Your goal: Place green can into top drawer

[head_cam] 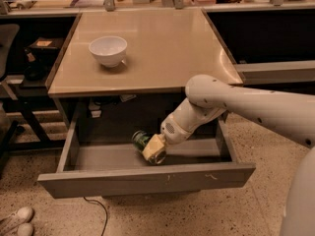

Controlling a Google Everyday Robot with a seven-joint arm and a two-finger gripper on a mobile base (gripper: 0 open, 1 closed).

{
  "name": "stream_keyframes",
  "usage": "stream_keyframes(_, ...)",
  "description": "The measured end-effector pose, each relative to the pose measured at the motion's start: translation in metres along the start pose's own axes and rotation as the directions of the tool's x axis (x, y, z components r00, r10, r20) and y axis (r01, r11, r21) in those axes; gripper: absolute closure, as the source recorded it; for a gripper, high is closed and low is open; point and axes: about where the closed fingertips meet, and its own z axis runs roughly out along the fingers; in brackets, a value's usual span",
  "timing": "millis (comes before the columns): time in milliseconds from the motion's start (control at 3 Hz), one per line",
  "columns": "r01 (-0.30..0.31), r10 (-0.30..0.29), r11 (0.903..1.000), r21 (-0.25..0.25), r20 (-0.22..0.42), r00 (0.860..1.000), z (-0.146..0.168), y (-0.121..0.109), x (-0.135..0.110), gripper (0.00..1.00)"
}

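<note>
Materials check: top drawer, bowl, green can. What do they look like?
By look: top drawer grey painted metal, matte, scuffed front; white bowl probably glazed ceramic, smooth sheen, could be plastic; green can likely thin metal, shiny silver end. The gripper holds it inside the drawer.

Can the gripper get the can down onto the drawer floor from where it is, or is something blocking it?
Probably yes. The gripper, shut on the green can, sits inside the open top drawer, low over its floor, nothing visible beneath it; the tabletop edge lies behind it.
</note>
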Motion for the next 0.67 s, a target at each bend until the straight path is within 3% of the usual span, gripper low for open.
stream_keyframes(667, -0.028, 0.028, 0.9994, 0.022, -0.011, 1.0, 0.0272, -0.0109, -0.009, 1.0)
